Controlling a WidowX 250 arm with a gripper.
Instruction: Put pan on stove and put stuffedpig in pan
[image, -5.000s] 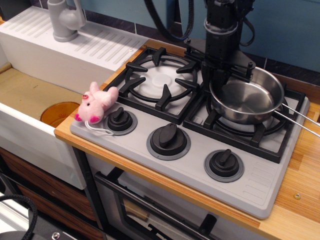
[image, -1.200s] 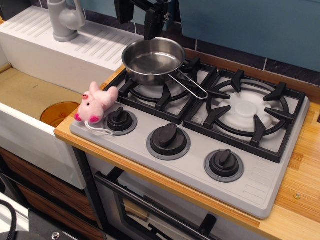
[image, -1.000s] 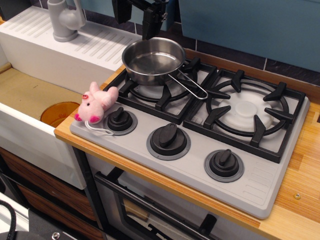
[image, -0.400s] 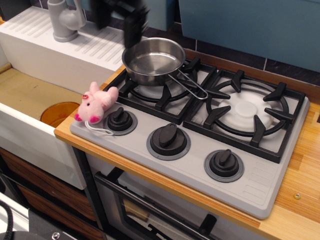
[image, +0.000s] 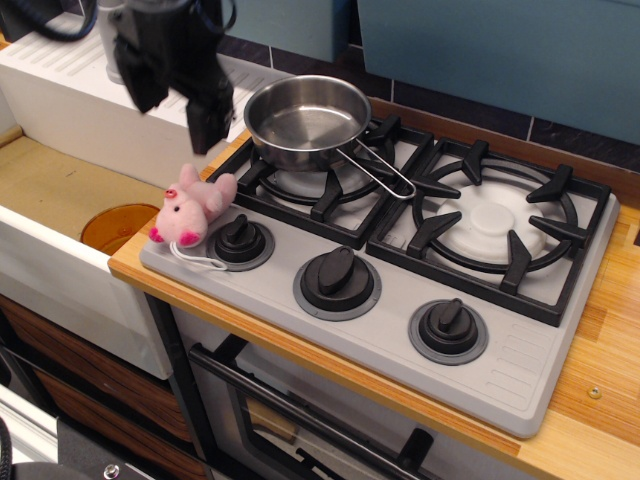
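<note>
Now the end effector hangs wide open and empty above the stuffed pig, which lies pink at the stove's left front corner; the shiny pan sits on the left burner.

Teal wall, wooden counter, white sink.

We note a white sink at left with an orange drain disc in its basin, a ribbed white drainboard behind, wooden tabletop at right, oven door below.
</note>
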